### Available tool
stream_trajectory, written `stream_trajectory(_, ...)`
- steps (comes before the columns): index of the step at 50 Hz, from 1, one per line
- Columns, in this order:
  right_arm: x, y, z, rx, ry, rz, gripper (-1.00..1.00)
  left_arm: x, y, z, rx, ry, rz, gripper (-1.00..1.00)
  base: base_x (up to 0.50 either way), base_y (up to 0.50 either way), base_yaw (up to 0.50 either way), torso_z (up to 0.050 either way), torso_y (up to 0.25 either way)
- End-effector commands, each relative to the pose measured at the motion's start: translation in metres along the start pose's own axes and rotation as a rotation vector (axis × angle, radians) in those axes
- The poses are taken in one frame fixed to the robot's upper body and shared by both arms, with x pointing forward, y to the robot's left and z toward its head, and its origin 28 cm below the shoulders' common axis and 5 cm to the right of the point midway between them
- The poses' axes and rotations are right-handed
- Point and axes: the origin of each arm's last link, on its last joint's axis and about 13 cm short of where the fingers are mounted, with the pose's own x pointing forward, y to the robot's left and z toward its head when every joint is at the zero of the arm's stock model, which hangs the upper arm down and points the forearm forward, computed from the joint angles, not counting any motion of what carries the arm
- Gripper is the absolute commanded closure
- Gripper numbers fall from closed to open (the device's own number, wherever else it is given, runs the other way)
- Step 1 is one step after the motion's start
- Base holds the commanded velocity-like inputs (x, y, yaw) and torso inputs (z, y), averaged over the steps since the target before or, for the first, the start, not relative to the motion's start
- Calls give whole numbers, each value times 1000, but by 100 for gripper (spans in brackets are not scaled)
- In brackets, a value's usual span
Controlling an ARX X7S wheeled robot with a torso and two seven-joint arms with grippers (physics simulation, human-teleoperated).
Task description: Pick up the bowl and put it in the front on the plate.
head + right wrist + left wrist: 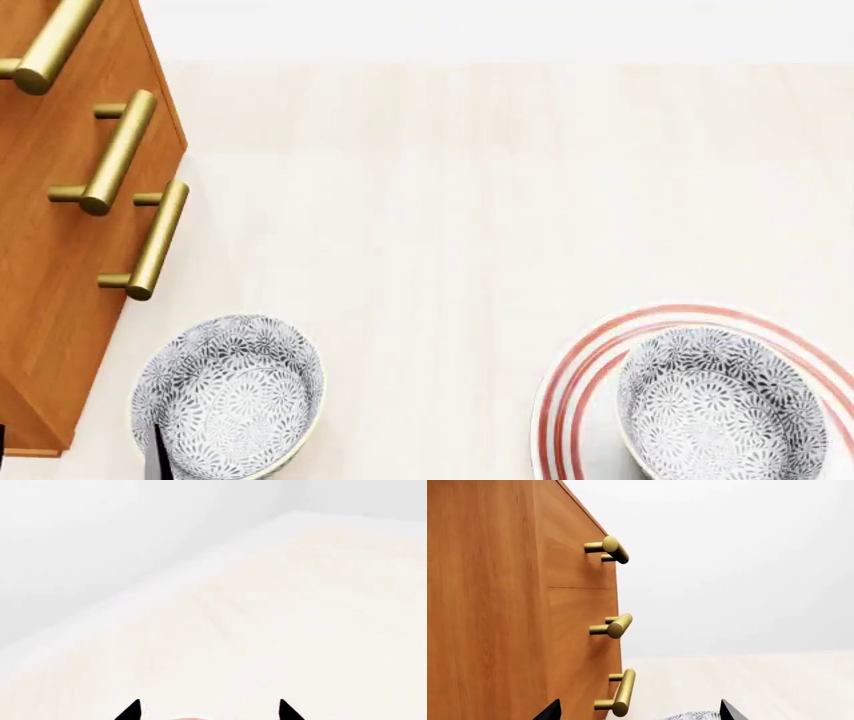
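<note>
A grey-blue floral bowl [227, 395] stands on the pale table beside the wooden cabinet. A black fingertip [158, 452] of my left gripper pokes in at that bowl's near rim. In the left wrist view my left gripper [640, 712] is open, and a sliver of the bowl's rim [694, 715] shows between its tips. The white plate [583, 352] with red rings lies at the right, and a look-alike bowl [721, 405] sits inside it. My right gripper [210, 711] is open, with a thin red edge of the plate [185, 718] showing between its tips.
The wooden cabinet [60, 260] with brass bar handles [118, 150] stands at the table's left, close to the left bowl. Its handles [617, 627] jut out near my left gripper. Pale tabletop [467, 200] stretches to the far edge.
</note>
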Motion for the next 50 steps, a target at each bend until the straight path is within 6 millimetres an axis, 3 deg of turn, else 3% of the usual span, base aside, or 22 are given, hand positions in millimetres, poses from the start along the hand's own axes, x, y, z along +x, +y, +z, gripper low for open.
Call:
stream_trajectory(1,-11,2,-3,-44,-202,-217,-100,9,6,10,-2,-29,34,-100,0,0,0,0,0)
stream_trajectory(8,-23,5,-28,-133,-346,-237,-100,12,13,22,-12,-52,90,-100,0,0,0,0,0)
stream_trajectory(14,-33,13,-47,-230,-456,-152,-100,10,22,30,-2,-90,129,-100,0,0,0,0,0)
stream_trajectory(27,-33,21,-84,-277,-498,-92,-100,2,36,39,39,-152,192,-100,0,0,0,0,0)
stream_trajectory(41,-30,18,-99,-312,-533,-104,-100,-4,45,39,85,-185,228,-100,0,0,0,0,0)
stream_trajectory(50,-26,23,-91,-297,-834,-89,-100,7,61,46,136,-251,332,-100,0,0,0,0,0)
